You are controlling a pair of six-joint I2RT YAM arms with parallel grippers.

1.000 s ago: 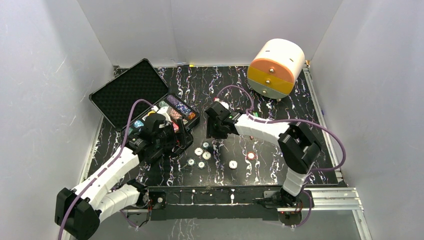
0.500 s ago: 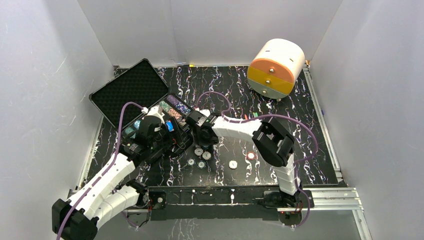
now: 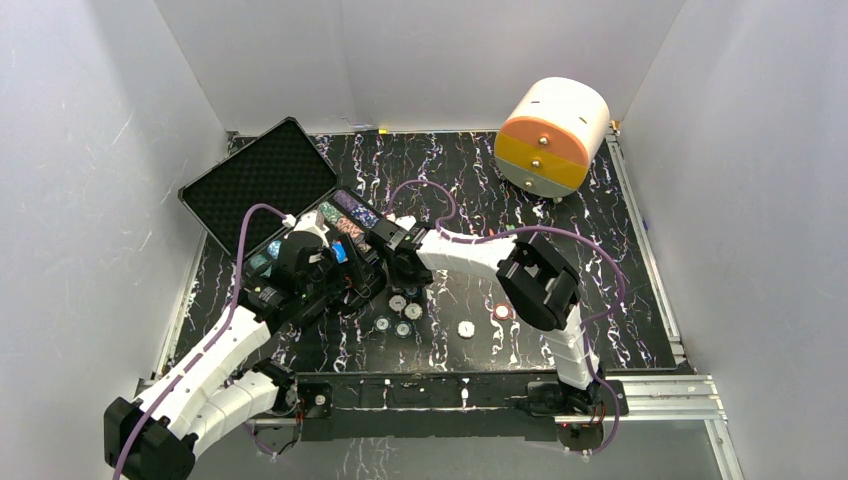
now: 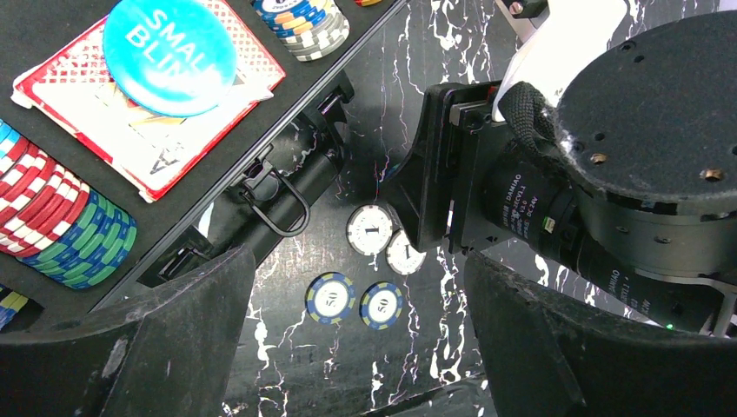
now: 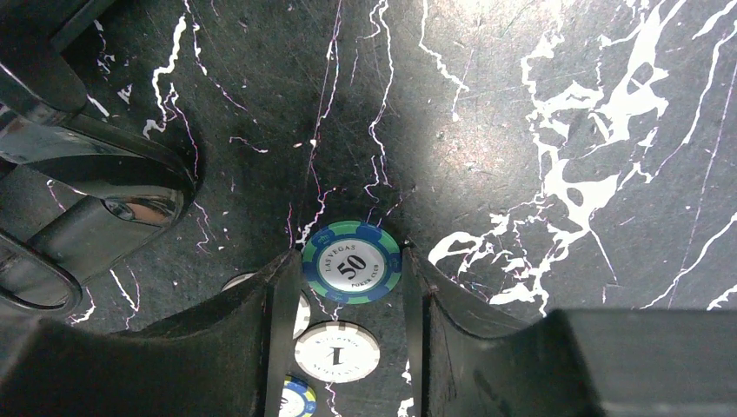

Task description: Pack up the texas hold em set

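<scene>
The black case [image 3: 258,180] lies open at the left, with its foam lid propped back. Its tray [image 4: 261,130] holds chip stacks [image 4: 61,230], the red-backed card deck [image 4: 130,117] and a blue round button [image 4: 170,43]. My right gripper [image 3: 404,272] is down on the table just in front of the tray. In the right wrist view its jaws [image 5: 351,271] are closed to the width of a flat green-and-blue 50 chip [image 5: 351,261]. My left gripper [image 4: 361,347] is open and empty above two blue 50 chips [image 4: 331,298]. Two white 1 chips [image 4: 371,229] lie beside the right gripper.
Several loose chips [image 3: 403,328] lie in front of the case, with a white one [image 3: 466,328] and a red one [image 3: 501,312] further right. A big orange-and-white cylinder [image 3: 552,135] stands at the back right. White walls close in three sides. The two grippers are close together.
My right arm shifted a little left over the chips in front of the case. Its gripper came down around the green-and-blue chip. My left gripper shifted slightly.
</scene>
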